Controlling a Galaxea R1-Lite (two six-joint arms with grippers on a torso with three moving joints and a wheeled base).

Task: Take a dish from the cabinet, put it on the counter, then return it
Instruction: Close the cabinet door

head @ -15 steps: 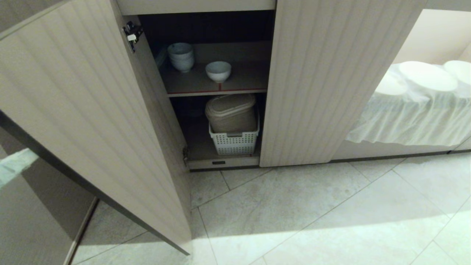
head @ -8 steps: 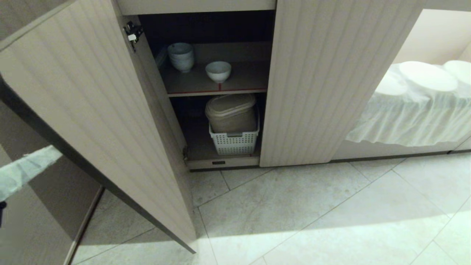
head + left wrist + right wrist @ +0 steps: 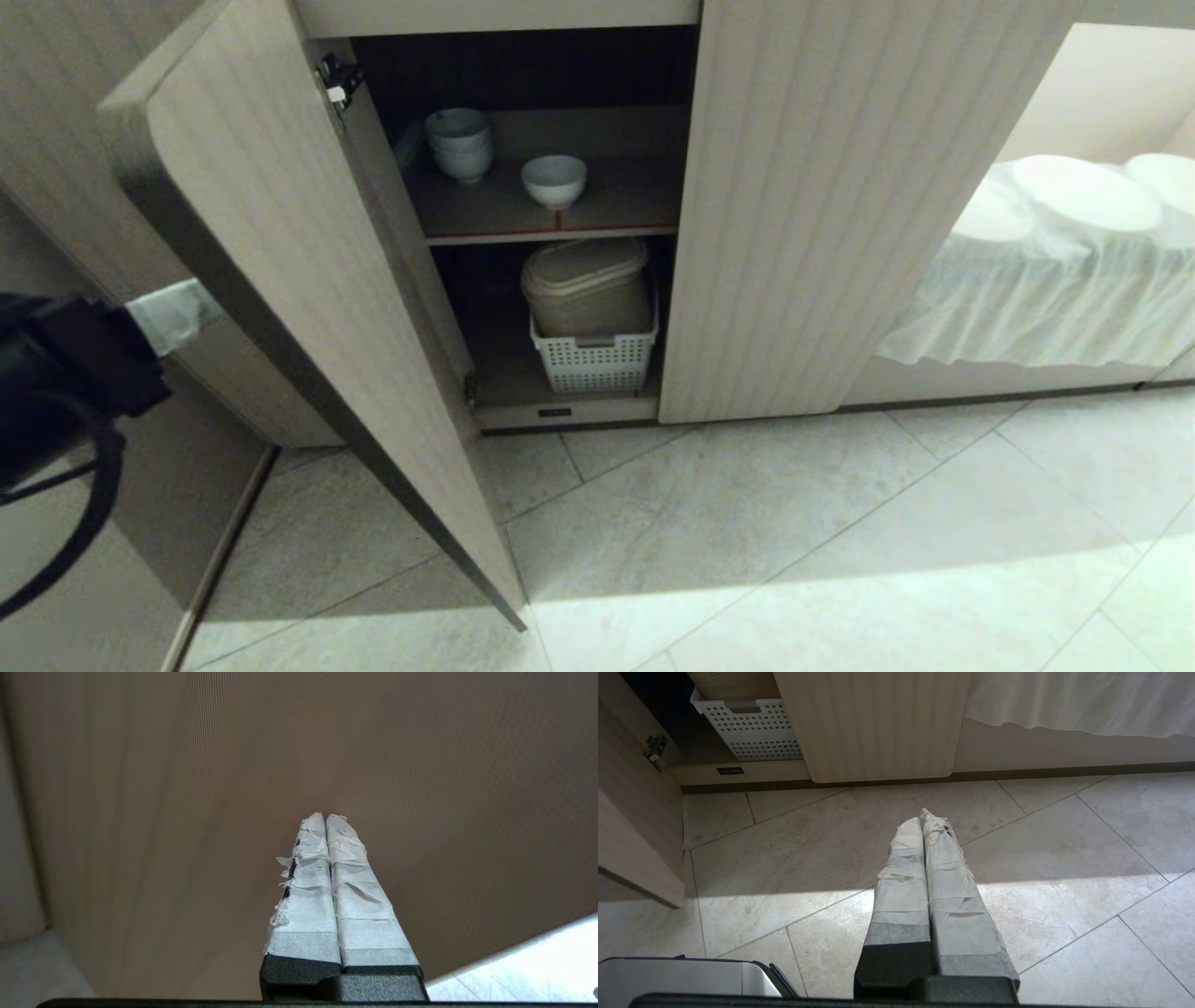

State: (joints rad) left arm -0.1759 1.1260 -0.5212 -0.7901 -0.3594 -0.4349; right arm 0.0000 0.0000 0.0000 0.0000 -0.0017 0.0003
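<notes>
Left gripper (image 3: 325, 817), jaws pressed shut on nothing, sat just behind the open cabinet door (image 3: 308, 308), tips close to its outer face. Right gripper (image 3: 924, 814), jaws likewise closed and empty, hung over the floor tiles (image 3: 1017, 858). Beyond the left jaws, past the door: dish (image 3: 554, 180) upright on the cabinet's (image 3: 822, 205) upper shelf (image 3: 616, 210), beside stacked bowls (image 3: 459, 143).

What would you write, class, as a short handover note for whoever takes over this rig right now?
Left pincer: shut, empty, behind the open fluted beige cabinet door.
Right pincer: shut, empty, parked above the tiled floor.
Small white round bowl: on the brown upper shelf, beside the nested white bowls.
Done: bowl returned.
Left: push the door shut.
</notes>
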